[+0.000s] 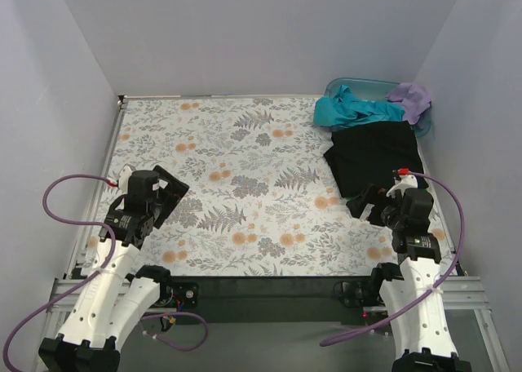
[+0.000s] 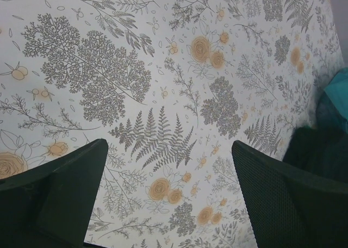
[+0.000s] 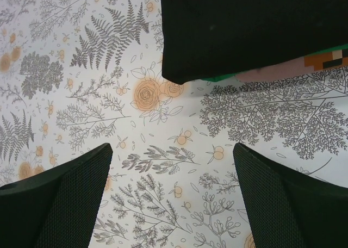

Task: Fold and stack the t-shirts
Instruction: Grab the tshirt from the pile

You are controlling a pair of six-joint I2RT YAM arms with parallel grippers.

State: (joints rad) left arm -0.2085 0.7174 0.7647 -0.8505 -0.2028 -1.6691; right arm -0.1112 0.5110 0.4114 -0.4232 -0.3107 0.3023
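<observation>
A folded black t-shirt [image 1: 377, 154] lies flat on the floral table at the right. Its near corner shows in the right wrist view [image 3: 244, 30]. A crumpled teal-blue t-shirt [image 1: 349, 111] lies just behind it, draped over the tub's rim. A lavender-purple t-shirt [image 1: 410, 99] hangs on the tub's right side. My right gripper [image 1: 365, 202] is open and empty, just in front of the black shirt's near edge. My left gripper [image 1: 169, 194] is open and empty over bare table at the left, far from the shirts.
A translucent blue-green tub [image 1: 357, 87] stands in the back right corner. White walls close in the table on three sides. A metal rail [image 1: 269, 286] runs along the near edge between the arm bases.
</observation>
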